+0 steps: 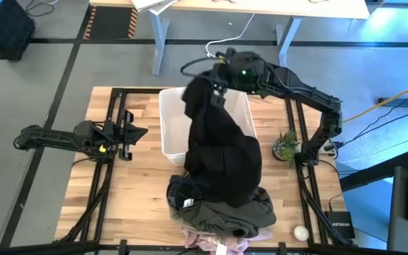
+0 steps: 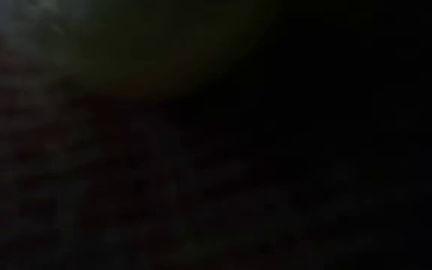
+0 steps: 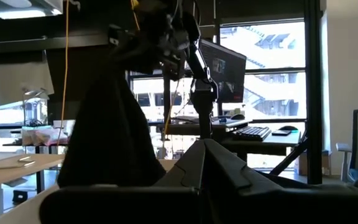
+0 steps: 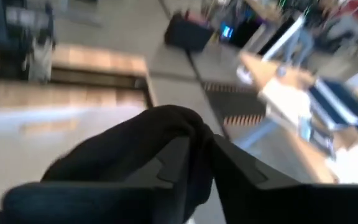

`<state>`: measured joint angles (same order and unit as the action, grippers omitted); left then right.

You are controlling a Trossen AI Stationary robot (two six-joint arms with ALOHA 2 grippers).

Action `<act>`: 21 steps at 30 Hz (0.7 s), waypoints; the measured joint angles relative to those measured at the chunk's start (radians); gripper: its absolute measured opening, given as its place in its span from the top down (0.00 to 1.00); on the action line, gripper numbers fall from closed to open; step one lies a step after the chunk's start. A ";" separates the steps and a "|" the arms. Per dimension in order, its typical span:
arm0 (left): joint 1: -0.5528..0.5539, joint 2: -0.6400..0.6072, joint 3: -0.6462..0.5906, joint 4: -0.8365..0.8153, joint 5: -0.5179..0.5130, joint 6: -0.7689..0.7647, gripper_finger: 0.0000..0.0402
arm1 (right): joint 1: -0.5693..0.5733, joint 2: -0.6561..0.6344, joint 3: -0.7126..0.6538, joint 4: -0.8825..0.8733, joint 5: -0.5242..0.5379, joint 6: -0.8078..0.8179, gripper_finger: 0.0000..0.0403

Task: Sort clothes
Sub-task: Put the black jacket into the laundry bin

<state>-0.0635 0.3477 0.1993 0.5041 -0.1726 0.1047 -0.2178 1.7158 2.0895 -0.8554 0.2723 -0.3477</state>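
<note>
My right gripper (image 1: 217, 86) is raised over the far part of the white bin (image 1: 168, 127) and is shut on a black garment (image 1: 222, 152). The garment also shows in the left wrist view (image 3: 104, 137), hanging from that gripper (image 3: 166, 40). Its lower part lies on the clothes pile at the table's near edge: an olive-khaki garment (image 1: 236, 212), a mottled pink one (image 1: 214, 244) and dark cloth with a white label (image 1: 186, 202). My left gripper (image 1: 139, 132) waits shut and empty at the table's left. The low view is dark, seemingly covered by cloth. My right gripper pinches a bunched fold of the black garment's upper end (image 4: 166, 134) between its two fingers (image 4: 241, 168). The cloth is lifted there and hangs down over the bin. Its lower end (image 1: 225, 188) rests on the pile.
A small potted plant (image 1: 286, 146) stands at the table's right, beside the bin. A white ball (image 1: 301, 232) lies at the near right corner, with a black box (image 1: 341, 223) past the frame. Bare wood (image 1: 133, 191) lies left of the pile.
</note>
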 joint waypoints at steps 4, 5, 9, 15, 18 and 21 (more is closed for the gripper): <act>0.000 0.000 0.000 0.000 0.000 -0.017 0.99 | 0.036 -0.016 0.000 -0.149 0.002 -0.004 0.63; 0.000 0.000 0.000 -0.001 0.000 -0.023 0.99 | 0.046 -0.027 0.000 -0.184 0.001 -0.004 0.60; 0.000 0.000 0.000 -0.008 0.000 -0.026 0.99 | 0.097 -0.083 0.001 -0.315 0.005 0.007 0.50; 0.000 0.000 0.000 -0.018 0.000 -0.027 0.99 | 0.176 -0.139 0.001 -0.481 0.012 0.094 0.47; 0.000 -0.001 0.000 -0.021 0.000 -0.032 0.99 | 0.201 -0.145 0.001 -0.574 -0.031 0.186 0.47; 0.000 0.000 0.000 -0.026 0.000 -0.045 0.99 | 0.233 -0.142 -0.008 -0.687 -0.140 0.276 0.47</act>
<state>-0.0635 0.3477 0.1993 0.4785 -0.1725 0.0593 0.0148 1.5734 2.0811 -1.5426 0.1324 -0.0713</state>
